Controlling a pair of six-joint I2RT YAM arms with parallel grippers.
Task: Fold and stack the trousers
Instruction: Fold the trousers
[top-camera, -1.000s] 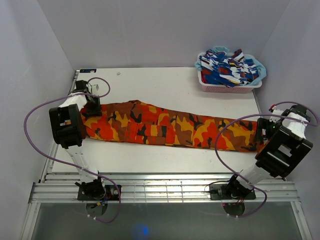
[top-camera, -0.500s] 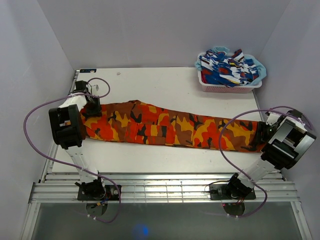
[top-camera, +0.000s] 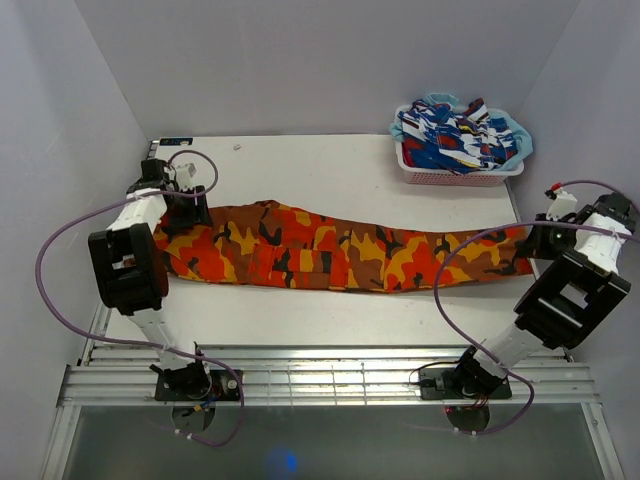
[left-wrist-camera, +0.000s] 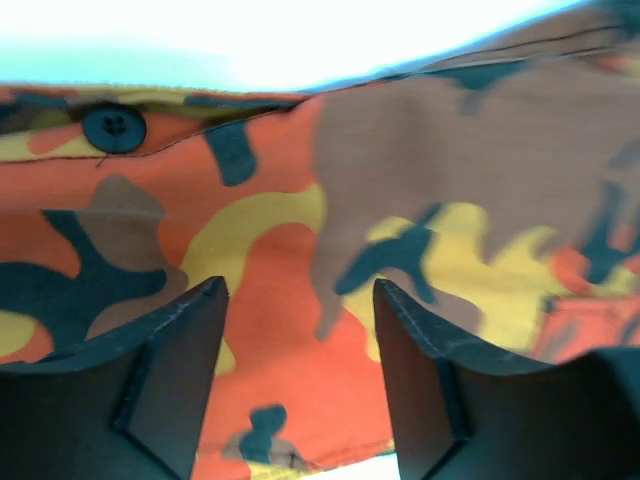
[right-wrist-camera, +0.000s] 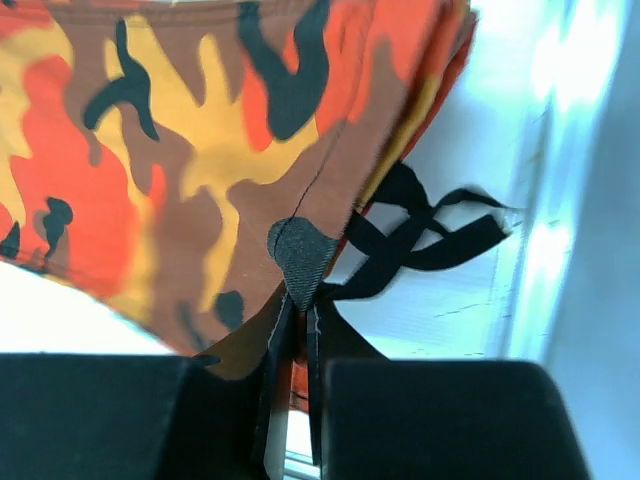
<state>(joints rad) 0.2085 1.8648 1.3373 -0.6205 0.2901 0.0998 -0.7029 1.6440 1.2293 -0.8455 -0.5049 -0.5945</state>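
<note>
Right gripper (right-wrist-camera: 298, 300) clamps the trousers (top-camera: 330, 258) at the right edge of the table (top-camera: 330, 170); left gripper (left-wrist-camera: 300, 295), jaws apart, should pinch the waistband (left-wrist-camera: 200, 112) deeply.

- The top external view looks down from above and behind the arms, facing the back wall. It is far enough off to take in the whole table (top-camera: 330, 170), both arm bases at its bottom edge, and the trousers (top-camera: 330, 255) from end to end.
- The left wrist view sits very close over the cloth and looks out between the two dark fingers of the left gripper (left-wrist-camera: 298, 290). A black button (left-wrist-camera: 114, 128) shows at upper left.
- The right wrist view is just as close and looks along the right gripper (right-wrist-camera: 300, 300) at the leg end and the pale table beside it.
- Each wrist view shares one end of the trousers with the overhead view. The two wrist views look at opposite ends.
</note>
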